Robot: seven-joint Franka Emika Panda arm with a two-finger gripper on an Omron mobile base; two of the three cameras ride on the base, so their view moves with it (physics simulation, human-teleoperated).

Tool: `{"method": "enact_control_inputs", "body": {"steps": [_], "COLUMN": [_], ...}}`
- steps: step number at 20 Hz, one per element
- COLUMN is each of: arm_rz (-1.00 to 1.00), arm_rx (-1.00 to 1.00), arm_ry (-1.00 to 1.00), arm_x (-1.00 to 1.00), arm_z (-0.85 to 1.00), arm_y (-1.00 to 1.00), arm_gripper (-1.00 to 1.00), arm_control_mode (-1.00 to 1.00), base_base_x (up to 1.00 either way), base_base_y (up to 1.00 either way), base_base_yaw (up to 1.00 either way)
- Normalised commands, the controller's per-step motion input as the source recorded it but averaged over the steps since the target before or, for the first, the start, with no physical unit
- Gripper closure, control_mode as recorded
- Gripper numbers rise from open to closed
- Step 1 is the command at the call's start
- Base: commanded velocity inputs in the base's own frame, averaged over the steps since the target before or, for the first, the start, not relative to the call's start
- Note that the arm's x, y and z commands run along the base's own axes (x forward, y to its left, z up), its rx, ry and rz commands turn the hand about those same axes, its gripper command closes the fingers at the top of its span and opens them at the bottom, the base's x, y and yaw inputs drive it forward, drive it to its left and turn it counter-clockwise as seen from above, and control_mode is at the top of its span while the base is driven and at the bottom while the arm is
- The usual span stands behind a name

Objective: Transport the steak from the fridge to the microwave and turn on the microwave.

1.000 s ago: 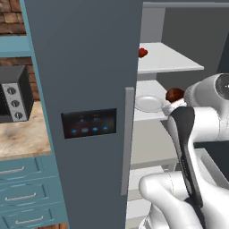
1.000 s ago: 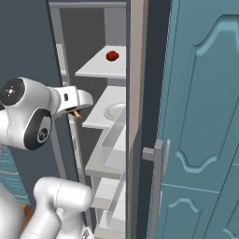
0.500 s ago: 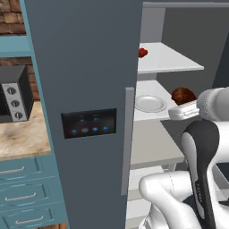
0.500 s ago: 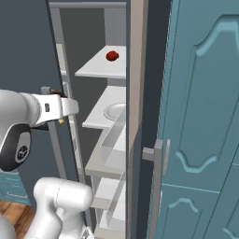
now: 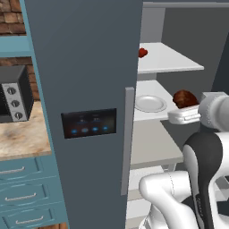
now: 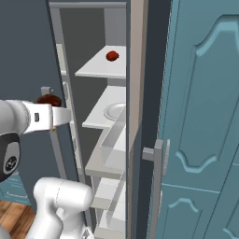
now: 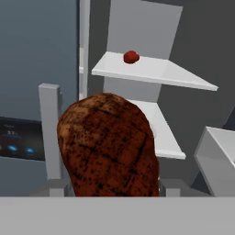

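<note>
The steak [image 7: 110, 147], a dark reddish-brown lump, sits between the fingers of my gripper [image 5: 182, 107], which is shut on it. It hangs in the air in front of the open fridge [image 5: 89, 89], clear of the white shelves and to the right of the round plate [image 5: 150, 103]. From the right base the steak [image 6: 49, 100] rides on top of the white hand, left of the fridge's opening. The steak shows between the fingers in the hand view. The microwave is in view at the left.
A small bright red item [image 5: 142, 52] lies on the upper shelf. The fridge door with its long grey handle [image 5: 128, 138] stands open at my left. The black microwave with silver knobs [image 5: 13, 94] sits on the counter over teal drawers [image 5: 22, 188]. A teal cabinet door [image 6: 200, 116] stands at the right.
The gripper has drawn back from the plate shelf with the steak in it, out of the fridge and toward the robot's side. Plate and red item stay put.
</note>
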Motion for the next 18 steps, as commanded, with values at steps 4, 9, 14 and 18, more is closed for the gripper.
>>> {"method": "enact_control_inputs", "body": {"steps": [4, 9, 14, 18], "arm_rz": [-0.05, 0.00, 0.00, 0.00], "arm_rx": [0.00, 0.00, 0.00, 0.00], "arm_ry": [0.05, 0.00, 0.00, 0.00], "arm_x": [0.00, 0.00, 0.00, 0.00], "arm_z": [0.02, 0.00, 0.00, 0.00], "arm_y": [0.00, -0.12, -0.02, 0.00], "arm_gripper": [1.00, 1.00, 1.00, 1.00], "arm_control_mode": [-1.00, -1.00, 1.00, 1.00], "base_base_x": [0.00, 0.00, -0.01, -0.17], "base_base_y": [0.00, 0.00, 0.00, 0.00], "base_base_yaw": [0.00, 0.00, 0.00, 0.00]}}
